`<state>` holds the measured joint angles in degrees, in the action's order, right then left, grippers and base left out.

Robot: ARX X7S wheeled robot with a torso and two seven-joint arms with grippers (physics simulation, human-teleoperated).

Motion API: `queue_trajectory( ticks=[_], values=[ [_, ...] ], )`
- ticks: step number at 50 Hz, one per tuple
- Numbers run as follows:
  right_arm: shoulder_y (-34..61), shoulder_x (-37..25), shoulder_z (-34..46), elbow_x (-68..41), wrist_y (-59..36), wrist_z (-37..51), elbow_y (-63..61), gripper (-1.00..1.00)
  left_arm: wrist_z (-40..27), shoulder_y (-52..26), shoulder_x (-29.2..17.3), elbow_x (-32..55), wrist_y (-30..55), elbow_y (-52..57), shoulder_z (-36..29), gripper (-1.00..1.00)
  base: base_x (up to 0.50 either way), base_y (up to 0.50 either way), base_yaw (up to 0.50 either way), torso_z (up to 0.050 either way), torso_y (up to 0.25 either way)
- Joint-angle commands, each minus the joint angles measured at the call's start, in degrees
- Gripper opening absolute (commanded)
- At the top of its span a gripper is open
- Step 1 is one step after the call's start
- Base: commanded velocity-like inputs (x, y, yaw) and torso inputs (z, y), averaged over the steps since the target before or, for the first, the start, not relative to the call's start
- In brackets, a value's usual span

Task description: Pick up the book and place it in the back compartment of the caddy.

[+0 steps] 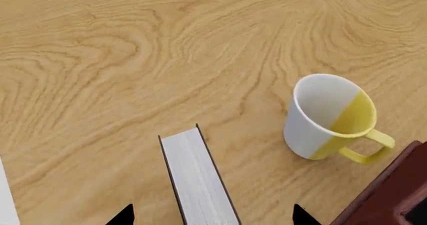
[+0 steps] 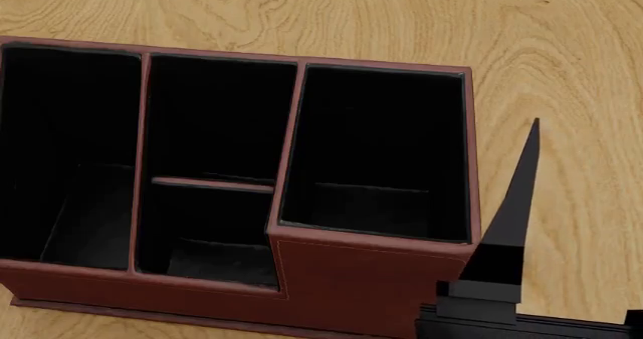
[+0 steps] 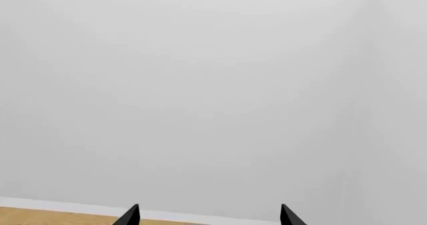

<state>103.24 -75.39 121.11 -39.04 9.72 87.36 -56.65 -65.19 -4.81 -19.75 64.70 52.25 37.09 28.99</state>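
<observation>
Bench (image 1: 133,50) w/ light woodgrain carrying book (image 1: 200,180), sitting between spread-apart left fingers (image 1: 123,216), mug (image 1: 330,117) near caddy (image 2: 332,279). Right fingers (image 3: 130,216) gaping, facing plain grey-white wall (image 3: 213,85).

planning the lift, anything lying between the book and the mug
Nothing: in the left wrist view only bare wooden table shows between the book and the mug. They stand apart, not touching.
</observation>
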Motion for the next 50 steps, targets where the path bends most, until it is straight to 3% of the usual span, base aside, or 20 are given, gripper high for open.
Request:
queue_trajectory(
  ticks=[1, 50],
  values=[
    [-0.71, 0.01, -0.92, -0.18, -0.56, -0.15, -0.19, 1.0, 1.36, -0.32, 0.83, -0.84, -1.02, -2.82, -0.82, 1.0, 0.0, 0.0, 0.0, 0.0, 0.0],
    [-3.13, 1.08, -4.47, -1.69, -1.94, -0.87, 0.52, 1.0, 8.36, -1.35, 2.51, -10.8, -7.87, -14.49, -7.48, 1.0, 0.0, 0.0, 0.0, 0.0, 0.0]
  ],
)
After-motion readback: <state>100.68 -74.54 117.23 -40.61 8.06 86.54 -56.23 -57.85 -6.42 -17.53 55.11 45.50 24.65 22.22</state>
